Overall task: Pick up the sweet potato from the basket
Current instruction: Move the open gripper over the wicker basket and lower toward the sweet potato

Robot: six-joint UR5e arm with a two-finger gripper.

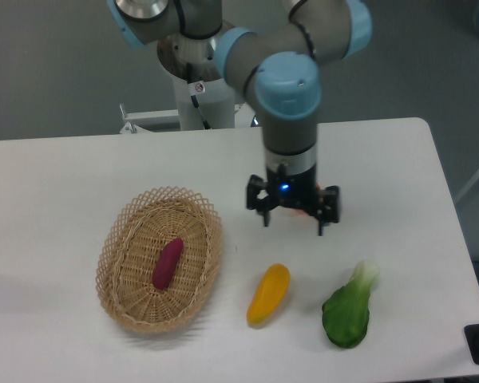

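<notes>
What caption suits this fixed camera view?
Open gripper hovers right of the wicker basket holding the sweet potato, with a yellow vegetable and leafy green on the table.

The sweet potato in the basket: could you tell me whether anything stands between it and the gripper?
Nothing visible does. The gripper hangs open over bare table right of the basket; the sweet potato lies uncovered inside, with only the low rim between.
</notes>
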